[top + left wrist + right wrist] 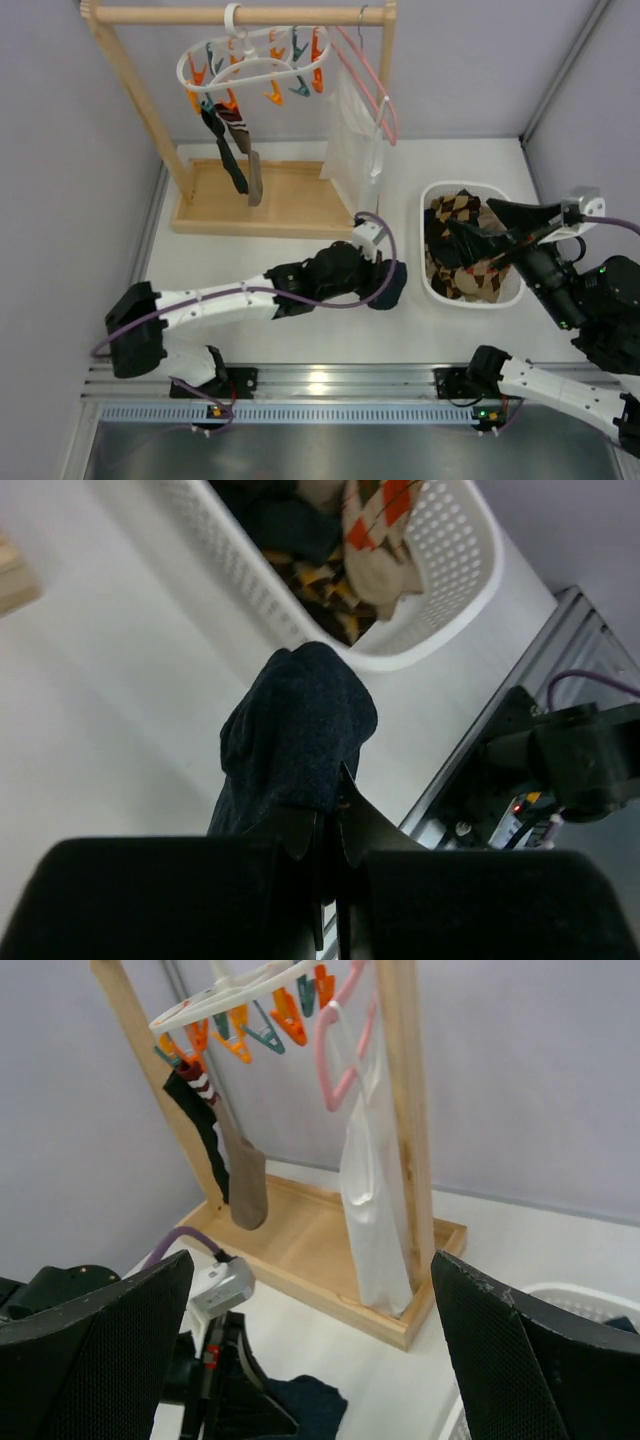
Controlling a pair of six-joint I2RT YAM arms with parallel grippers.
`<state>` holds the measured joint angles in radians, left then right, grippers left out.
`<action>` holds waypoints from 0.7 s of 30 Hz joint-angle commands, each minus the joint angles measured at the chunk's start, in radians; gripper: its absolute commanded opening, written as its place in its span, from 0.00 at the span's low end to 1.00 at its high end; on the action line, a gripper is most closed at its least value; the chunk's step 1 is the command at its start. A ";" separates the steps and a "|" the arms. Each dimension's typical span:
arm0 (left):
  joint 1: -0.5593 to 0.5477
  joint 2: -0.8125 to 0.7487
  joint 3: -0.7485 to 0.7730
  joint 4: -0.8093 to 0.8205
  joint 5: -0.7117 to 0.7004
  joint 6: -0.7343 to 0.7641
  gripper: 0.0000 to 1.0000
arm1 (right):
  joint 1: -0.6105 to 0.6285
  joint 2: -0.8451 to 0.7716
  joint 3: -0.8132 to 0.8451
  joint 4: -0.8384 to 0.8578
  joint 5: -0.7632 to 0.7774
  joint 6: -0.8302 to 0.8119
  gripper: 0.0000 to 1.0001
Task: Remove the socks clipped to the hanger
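Note:
The white ring hanger [250,65] with orange and teal pegs hangs on the wooden rail; it also shows in the right wrist view [230,995]. Two socks stay clipped to it: a dark one [226,150] and a grey-brown one [253,172] with a maroon-white striped cuff [200,1085]. My left gripper [385,285] is shut on a dark navy sock [295,730], held just left of the white basket [428,270]. Argyle socks [455,210] lie in the basket. My right gripper [490,228] is open and empty above the basket.
A white garment [352,150] hangs on a pink wire hanger [375,90] at the rail's right end. The wooden rack base tray [290,200] sits behind the left arm. An aluminium rail [320,385] runs along the near edge.

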<state>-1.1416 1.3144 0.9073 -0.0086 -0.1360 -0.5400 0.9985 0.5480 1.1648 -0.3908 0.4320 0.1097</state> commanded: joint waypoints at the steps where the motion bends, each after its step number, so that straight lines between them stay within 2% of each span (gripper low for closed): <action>1: -0.014 0.178 0.188 0.094 0.107 0.021 0.00 | 0.002 -0.051 -0.007 -0.100 0.119 0.036 0.98; 6: -0.014 0.429 0.484 0.091 0.188 0.072 0.00 | 0.002 -0.134 0.024 -0.131 0.140 0.033 0.98; 12: -0.014 0.735 0.853 0.088 0.191 0.132 0.00 | 0.003 -0.157 0.035 -0.166 0.166 0.028 0.98; 13: -0.014 0.767 0.942 0.075 0.158 0.141 0.06 | 0.003 -0.155 0.038 -0.171 0.169 0.028 0.98; 14: -0.014 0.831 0.985 0.058 0.147 0.158 0.10 | 0.003 -0.158 0.039 -0.172 0.168 0.027 0.98; 18: -0.012 0.927 1.134 -0.040 0.059 0.198 0.36 | 0.002 -0.169 0.039 -0.178 0.165 0.028 0.98; 19: -0.012 0.931 1.147 -0.045 0.052 0.205 0.48 | 0.003 -0.169 0.039 -0.181 0.166 0.028 0.98; 20: -0.012 0.933 1.145 -0.059 0.029 0.210 0.55 | 0.002 -0.174 0.038 -0.184 0.166 0.028 0.98; 21: -0.012 0.915 1.139 -0.068 0.018 0.209 0.70 | 0.002 -0.177 0.035 -0.189 0.168 0.028 0.98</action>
<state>-1.1538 2.2486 1.9976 -0.0322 -0.0517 -0.3672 0.9985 0.3885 1.1736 -0.5499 0.5827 0.1345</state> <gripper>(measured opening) 0.640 0.976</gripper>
